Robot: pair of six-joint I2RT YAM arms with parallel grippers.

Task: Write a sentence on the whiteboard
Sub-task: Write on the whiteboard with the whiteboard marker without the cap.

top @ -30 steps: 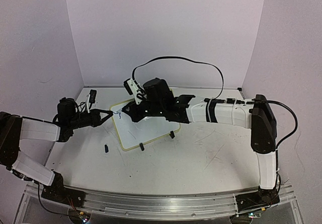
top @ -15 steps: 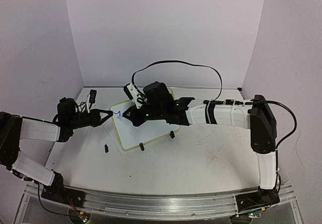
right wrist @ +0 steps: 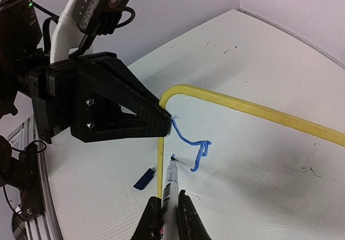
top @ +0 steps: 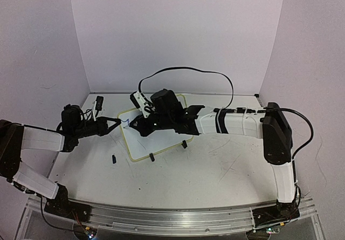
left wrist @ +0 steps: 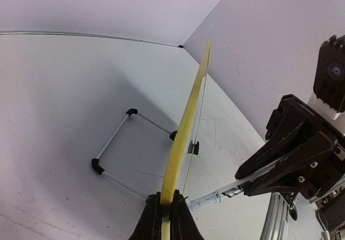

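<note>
The whiteboard (top: 157,141), white with a yellow-green frame (right wrist: 242,106), stands tilted on two black clip feet (top: 152,157). My left gripper (top: 117,121) is shut on its frame at the upper left corner; the left wrist view shows the jaws (left wrist: 166,207) pinching the yellow edge (left wrist: 186,127). My right gripper (right wrist: 168,203) is shut on a marker (right wrist: 170,182) over the board's left part. Its tip (right wrist: 172,157) sits just left of a short blue scribble (right wrist: 194,143). I cannot tell whether the tip touches the surface.
A blue marker cap (right wrist: 144,179) lies on the table left of the board, seen as a small dark piece (top: 114,158) from above. A wire stand (left wrist: 116,143) props the board from behind. Walls close the table at the back and sides.
My right arm has shifted a little to the left across the board, carrying the marker with it. The left gripper and the board have stayed put.
</note>
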